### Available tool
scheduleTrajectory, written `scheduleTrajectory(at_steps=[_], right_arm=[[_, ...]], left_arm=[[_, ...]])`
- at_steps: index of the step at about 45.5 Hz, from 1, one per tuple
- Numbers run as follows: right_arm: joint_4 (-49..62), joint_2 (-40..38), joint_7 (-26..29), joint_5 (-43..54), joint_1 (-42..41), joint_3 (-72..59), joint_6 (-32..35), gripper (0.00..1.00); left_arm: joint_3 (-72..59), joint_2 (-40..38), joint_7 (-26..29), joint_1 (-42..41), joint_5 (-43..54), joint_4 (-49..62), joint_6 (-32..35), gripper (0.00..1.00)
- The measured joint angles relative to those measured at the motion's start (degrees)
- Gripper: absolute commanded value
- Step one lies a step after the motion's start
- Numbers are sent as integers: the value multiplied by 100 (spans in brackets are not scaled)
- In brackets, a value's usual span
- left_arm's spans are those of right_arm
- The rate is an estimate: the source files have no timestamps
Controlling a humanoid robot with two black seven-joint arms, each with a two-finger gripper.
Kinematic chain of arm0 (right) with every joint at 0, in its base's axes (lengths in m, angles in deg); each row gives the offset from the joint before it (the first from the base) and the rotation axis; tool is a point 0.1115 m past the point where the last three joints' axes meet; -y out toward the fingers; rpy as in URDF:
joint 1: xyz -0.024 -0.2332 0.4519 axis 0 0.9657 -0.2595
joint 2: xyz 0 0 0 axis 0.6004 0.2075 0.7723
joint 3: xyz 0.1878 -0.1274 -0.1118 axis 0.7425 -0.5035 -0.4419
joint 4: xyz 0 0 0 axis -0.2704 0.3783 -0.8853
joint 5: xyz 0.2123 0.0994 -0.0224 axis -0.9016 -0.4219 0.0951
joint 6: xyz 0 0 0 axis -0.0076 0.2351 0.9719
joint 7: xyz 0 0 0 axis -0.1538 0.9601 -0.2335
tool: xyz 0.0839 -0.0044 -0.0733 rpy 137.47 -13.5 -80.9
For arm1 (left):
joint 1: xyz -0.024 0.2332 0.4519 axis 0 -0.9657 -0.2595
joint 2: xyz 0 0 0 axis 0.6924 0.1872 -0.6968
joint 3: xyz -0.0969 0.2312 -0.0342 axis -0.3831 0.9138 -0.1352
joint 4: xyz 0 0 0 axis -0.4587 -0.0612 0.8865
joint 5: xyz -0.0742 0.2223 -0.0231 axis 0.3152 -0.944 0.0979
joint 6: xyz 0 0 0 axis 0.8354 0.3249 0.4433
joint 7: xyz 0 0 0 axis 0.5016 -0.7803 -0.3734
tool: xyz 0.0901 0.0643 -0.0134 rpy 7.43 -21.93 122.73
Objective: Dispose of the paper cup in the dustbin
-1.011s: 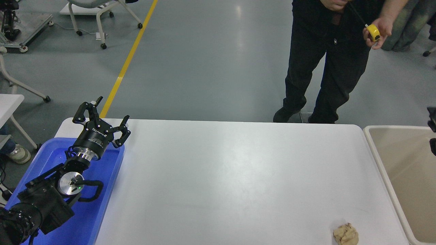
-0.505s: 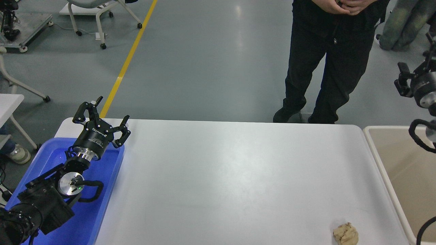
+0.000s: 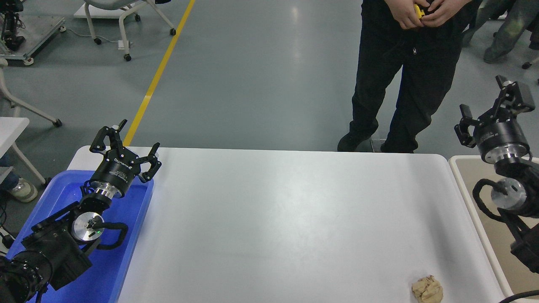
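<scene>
white table [image 3: 273, 219] — blue tray [image 3: 126, 252], crumpled paper ball [image 3: 427, 289]

One white table [image 3: 273, 219]. One blue tray [image 3: 126, 252], at its left end. One beige dustbin [image 3: 471, 198], at its right end. One crumpled tan paper ball [image 3: 427, 289]. Two black grippers: left gripper [image 3: 126, 141], right gripper [image 3: 490, 107]. One person [image 3: 404, 84] partly in view at the far side, holding one small yellow object [image 3: 418, 11]; the legs of a second person [image 3: 503, 29] show at the upper right.
</scene>
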Motion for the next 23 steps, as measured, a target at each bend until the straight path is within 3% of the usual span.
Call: scheduleTrajectory(at_steps=[23], right_arm=[[-14,141,-20,8,386,-50,185,99]], left_arm=[[0,2,4,0,0,1,0,100]])
